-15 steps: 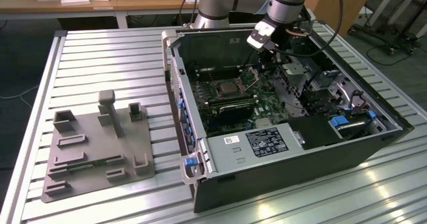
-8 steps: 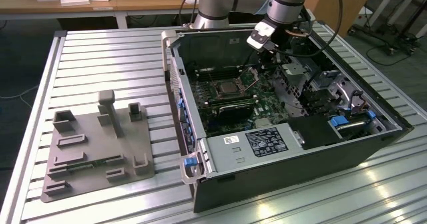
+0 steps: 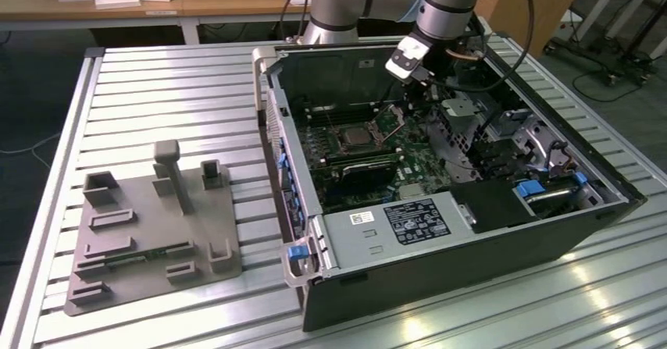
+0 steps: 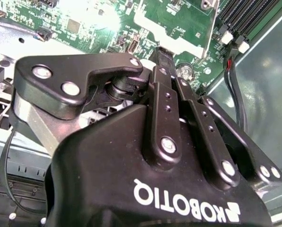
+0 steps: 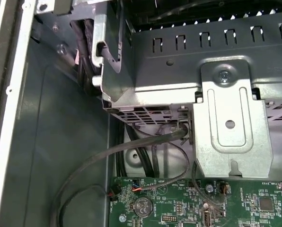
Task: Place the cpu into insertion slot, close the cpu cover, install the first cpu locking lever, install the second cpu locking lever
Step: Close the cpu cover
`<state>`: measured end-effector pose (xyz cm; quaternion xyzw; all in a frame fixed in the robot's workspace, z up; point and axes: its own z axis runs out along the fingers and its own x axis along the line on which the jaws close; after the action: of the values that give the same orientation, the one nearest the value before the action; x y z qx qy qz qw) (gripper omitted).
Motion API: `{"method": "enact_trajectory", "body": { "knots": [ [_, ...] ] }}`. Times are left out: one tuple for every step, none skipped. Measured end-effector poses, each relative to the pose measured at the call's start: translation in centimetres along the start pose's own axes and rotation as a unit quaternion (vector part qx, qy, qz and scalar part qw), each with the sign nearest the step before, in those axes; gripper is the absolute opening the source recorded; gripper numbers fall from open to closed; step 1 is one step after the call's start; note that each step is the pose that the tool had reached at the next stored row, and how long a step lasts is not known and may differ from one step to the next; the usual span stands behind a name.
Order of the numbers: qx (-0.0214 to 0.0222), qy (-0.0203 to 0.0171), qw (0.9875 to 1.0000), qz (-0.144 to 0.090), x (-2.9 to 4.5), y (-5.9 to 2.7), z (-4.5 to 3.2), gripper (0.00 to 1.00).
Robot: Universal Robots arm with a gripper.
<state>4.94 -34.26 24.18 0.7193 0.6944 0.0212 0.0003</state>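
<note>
The cpu point(image 3: 355, 137) lies silvery-topped in the insertion slot point(image 3: 338, 144) on the green motherboard inside the open computer case. The cpu cover point(image 3: 393, 121) appears to stand tilted up at the slot's side toward the exterior view's right. In the second wrist view it is a pale silver plate point(image 4: 179, 23) just past the fingertips. My gripper point(image 3: 417, 97) hangs inside the case right beside the raised cover. Its black fingers point(image 4: 162, 94) lie close together, shut, with the tip point(image 4: 163, 51) at the plate's edge. I see nothing held between them.
A grey fixture plate point(image 3: 156, 232) with upright blocks sits on the slatted table at the exterior view's left. The case holds a labelled power supply point(image 3: 417, 220), a metal drive cage point(image 5: 216, 94), loose cables point(image 5: 145, 146) and black memory slots point(image 4: 245, 14).
</note>
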Motion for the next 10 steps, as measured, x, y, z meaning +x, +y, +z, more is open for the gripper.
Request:
{"method": "enact_trajectory", "body": {
  "knots": [
    [0.0, -0.0001, 1.0, 0.0, -0.01, -0.04, 0.0, 0.1],
    [0.0001, 0.0, 1.0, 0.0, -0.01, -0.1, 0.01, 0.1],
    [0.0001, 0.0001, 1.0, 0.0, -0.01, -0.18, 0.02, 0.1],
    [0.0003, 0.0002, 1.0, 0.0, -0.01, -0.24, 0.02, 0.1],
    [0.0006, 0.0003, 1.0, 0.0, -0.01, -0.31, 0.03, 0.1],
    [0.0009, 0.0004, 1.0, 0.0, -0.01, -0.38, 0.03, 0.1],
    [0.0011, 0.0004, 1.0, 0.0, -0.02, -0.46, 0.03, 0.1],
    [0.0012, 0.0005, 1.0, -0.001, -0.02, -0.53, 0.03, 0.1],
    [0.0012, 0.0006, 1.0, -0.001, -0.02, -0.59, 0.02, 0.1],
    [0.0013, 0.0007, 1.0, -0.001, -0.02, -0.65, 0.03, 0.1]
  ]
}}
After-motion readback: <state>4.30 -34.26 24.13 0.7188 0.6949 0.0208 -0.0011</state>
